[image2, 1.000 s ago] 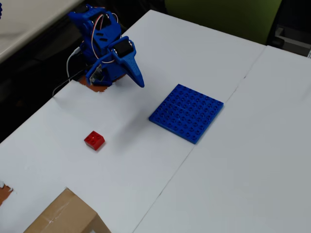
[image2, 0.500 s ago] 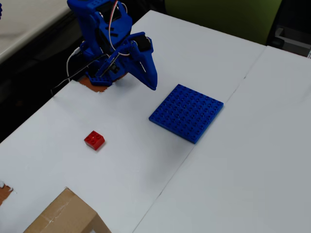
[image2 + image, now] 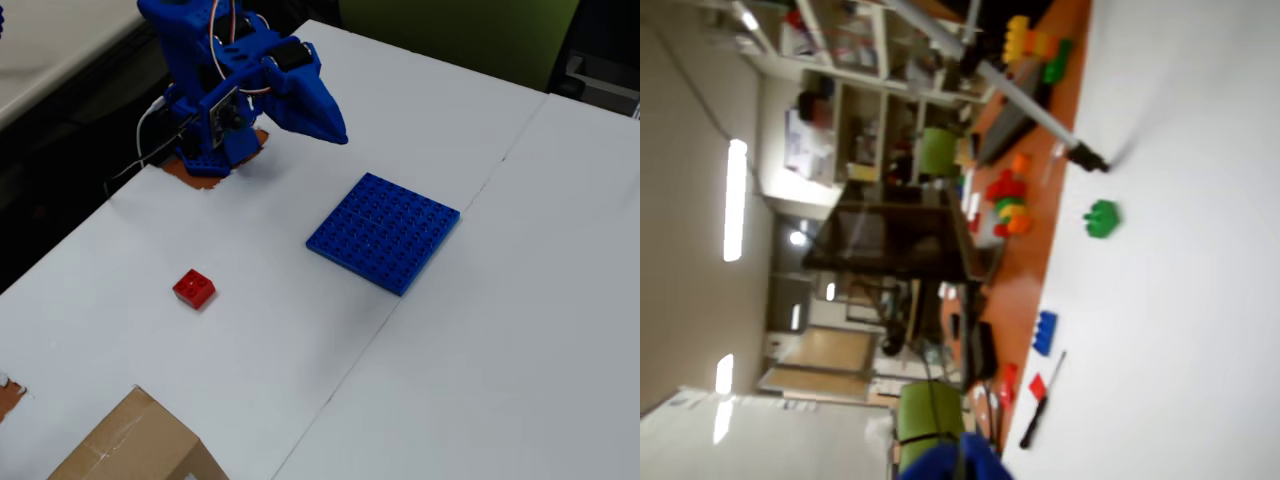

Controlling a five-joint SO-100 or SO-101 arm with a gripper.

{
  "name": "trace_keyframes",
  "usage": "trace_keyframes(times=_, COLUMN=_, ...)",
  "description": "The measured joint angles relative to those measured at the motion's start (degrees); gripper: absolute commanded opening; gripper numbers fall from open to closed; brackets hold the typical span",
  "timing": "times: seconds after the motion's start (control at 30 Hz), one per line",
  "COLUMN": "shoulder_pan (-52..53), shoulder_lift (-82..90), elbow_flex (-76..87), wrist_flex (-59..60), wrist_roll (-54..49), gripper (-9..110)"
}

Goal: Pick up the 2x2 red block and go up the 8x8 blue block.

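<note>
In the overhead view the 2x2 red block [image 3: 193, 289] sits alone on the white table [image 3: 500, 350], left of centre. The 8x8 blue block [image 3: 384, 231] lies flat to its right, near the table's middle. The blue arm is folded at its base at the top left, and my gripper [image 3: 328, 125] hangs above the table, far from both blocks, jaws together and empty. The wrist view lies on its side and looks out at the room. It shows neither block, only a blue bit of the gripper at the bottom edge.
A cardboard box [image 3: 140, 445] stands at the table's front left corner. The wrist view shows a green brick [image 3: 1101, 217], a blue brick [image 3: 1044, 332], stacked coloured bricks [image 3: 1010, 205] and a screwdriver [image 3: 1040, 405] near the table's edge.
</note>
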Motion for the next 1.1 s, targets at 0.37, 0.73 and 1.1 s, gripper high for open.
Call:
trace_keyframes(times=0.37, shoulder_pan=-4.9, shoulder_lift=3.1, elbow_flex=-4.3, wrist_flex=25.3, wrist_roll=-26.9, gripper=0)
trace_keyframes(times=0.73, shoulder_pan=-0.6, shoulder_lift=-1.7, elbow_flex=-11.9, wrist_flex=65.1, wrist_roll=-56.7, gripper=4)
trace_keyframes(times=1.1, shoulder_pan=19.4, shoulder_lift=-18.7, elbow_flex=-28.7, wrist_flex=93.1, wrist_roll=-96.0, gripper=13)
